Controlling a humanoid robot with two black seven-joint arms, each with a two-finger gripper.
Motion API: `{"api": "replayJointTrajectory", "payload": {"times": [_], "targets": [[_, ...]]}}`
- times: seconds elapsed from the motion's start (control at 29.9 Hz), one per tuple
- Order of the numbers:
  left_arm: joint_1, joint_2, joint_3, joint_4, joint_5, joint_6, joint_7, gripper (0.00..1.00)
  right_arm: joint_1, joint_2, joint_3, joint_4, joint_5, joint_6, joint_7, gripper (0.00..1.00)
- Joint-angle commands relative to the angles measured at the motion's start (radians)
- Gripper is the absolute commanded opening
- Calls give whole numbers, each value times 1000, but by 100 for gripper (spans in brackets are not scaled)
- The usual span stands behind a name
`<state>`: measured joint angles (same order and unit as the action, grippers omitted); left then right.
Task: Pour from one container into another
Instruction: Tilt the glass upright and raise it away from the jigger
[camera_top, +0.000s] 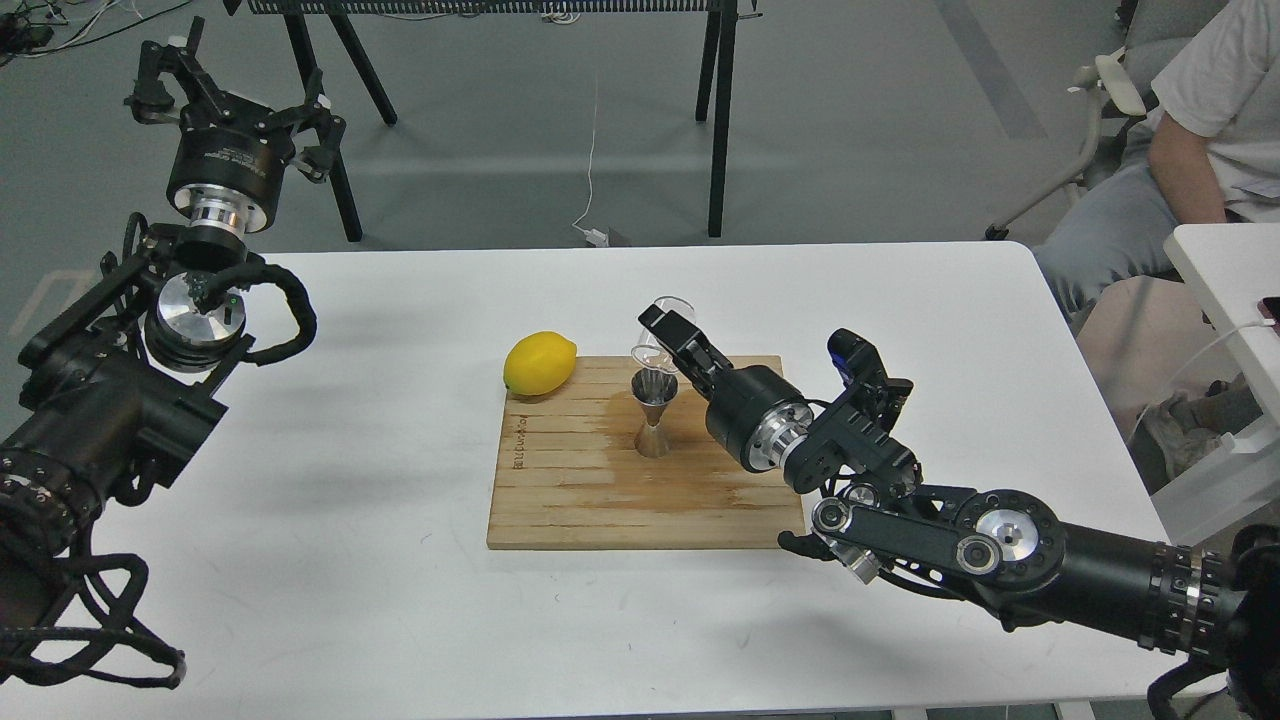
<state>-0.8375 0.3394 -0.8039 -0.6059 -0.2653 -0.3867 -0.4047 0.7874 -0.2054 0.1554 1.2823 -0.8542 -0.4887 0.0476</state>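
Two arms reach over a white table (350, 560). The right gripper (668, 332) comes in from the near right and is clenched on the clear glass beaker (662, 335), gripping it at its side. That beaker is held tilted in the air, its lip pointing down and to the left, directly over the open top of the steel jigger (655, 415). Whether any liquid is passing between them is too fine to tell.

That jigger stands upright near the middle of a wooden cutting board (600, 490), just left of the right wrist. A darker, damp-looking patch shows on the board around and to the right of its base. A yellow lemon (540, 364) lies at the far left corner of the board, apart from the jigger.

The left gripper (232, 85) is raised at the far left, beyond the table's edge and well apart from the board. Its fingers are spread wide and grasp nothing.

At the far right a seated person (1180, 170) is partly in view.
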Motion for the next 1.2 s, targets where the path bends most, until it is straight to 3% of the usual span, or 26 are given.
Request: {"api": "replayJointTrajectory", "payload": {"times": [0.0, 0.67, 1.17], "targets": [[0, 0, 0, 0, 0, 0, 0, 100, 10, -14, -17, -4, -32, 0, 0, 37], [2, 4, -5, 0, -2, -6, 1, 100, 55, -46, -39, -3, -172, 0, 21, 37], [2, 1, -3, 0, 0, -8, 1, 100, 90, -77, -56, -3, -140, 0, 15, 37]]}}
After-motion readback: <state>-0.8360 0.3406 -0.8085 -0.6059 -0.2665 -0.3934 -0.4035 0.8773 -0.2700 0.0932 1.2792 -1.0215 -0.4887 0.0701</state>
